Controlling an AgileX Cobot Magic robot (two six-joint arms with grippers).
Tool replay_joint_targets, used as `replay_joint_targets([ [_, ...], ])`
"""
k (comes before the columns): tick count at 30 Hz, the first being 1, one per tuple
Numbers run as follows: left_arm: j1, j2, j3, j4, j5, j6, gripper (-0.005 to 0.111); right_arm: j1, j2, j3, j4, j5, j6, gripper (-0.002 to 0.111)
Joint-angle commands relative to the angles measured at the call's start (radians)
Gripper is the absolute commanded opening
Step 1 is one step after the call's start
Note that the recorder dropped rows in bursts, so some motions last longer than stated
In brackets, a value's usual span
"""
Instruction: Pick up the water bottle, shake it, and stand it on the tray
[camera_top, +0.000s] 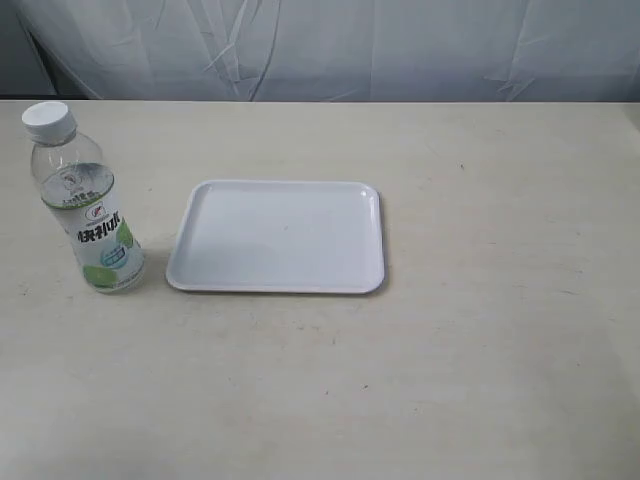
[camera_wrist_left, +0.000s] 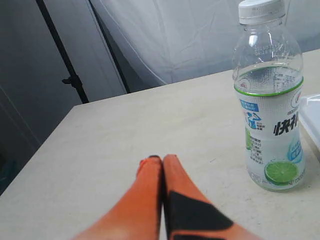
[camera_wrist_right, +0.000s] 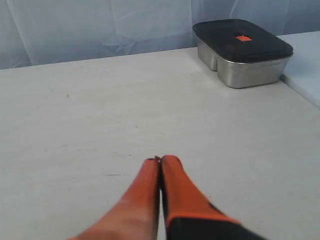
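The water bottle (camera_top: 88, 203) stands upright on the beige table at the left, with its white cap on and a white-and-green label. The white tray (camera_top: 190, 275) lies flat just to its right, bare. Neither gripper shows in the exterior view. In the left wrist view my left gripper (camera_wrist_left: 161, 159) is shut, its orange fingers pressed together with nothing between them, and the water bottle (camera_wrist_left: 270, 115) stands apart from it, off to one side. The tray's corner (camera_wrist_left: 312, 117) peeks in beside the bottle. My right gripper (camera_wrist_right: 160, 159) is shut too, over bare table.
A metal lunch box with a dark lid (camera_wrist_right: 240, 50) stands on the table in the right wrist view. A white curtain (camera_top: 330, 45) hangs behind the table. The left wrist view shows the table's edge (camera_wrist_left: 37, 155) and a black stand pole (camera_wrist_left: 65, 55).
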Motion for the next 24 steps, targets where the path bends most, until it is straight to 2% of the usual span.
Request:
replay_joint_targets([
  [1,0.000,-0.005,0.002,0.001,0.003,-0.004,0.000,-0.003,-0.005,0.005,-0.170,-0.072,-0.011,0.004],
  [12,0.000,-0.005,0.002,0.001,0.003,-0.004,0.000,-0.003,-0.005,0.005,-0.173,-0.933,0.021,0.004],
  [15,0.000,-0.005,0.002,0.001,0.003,-0.004,0.000,-0.003,-0.005,0.005,-0.172,-1.140,0.225,0.004],
  [17,0.000,-0.005,0.002,0.001,0.003,-0.004,0.000,-0.003,-0.005,0.005,-0.172,-1.214,0.500,0.004],
  [20,0.000,-0.005,0.002,0.001,0.003,-0.004,0.000,-0.003,-0.005,0.005,-0.181,-1.203,0.957,0.004],
  [24,0.000,-0.005,0.002,0.001,0.003,-0.004,0.000,-0.003,-0.005,0.005,-0.237,-1.111,1.213,0.004],
])
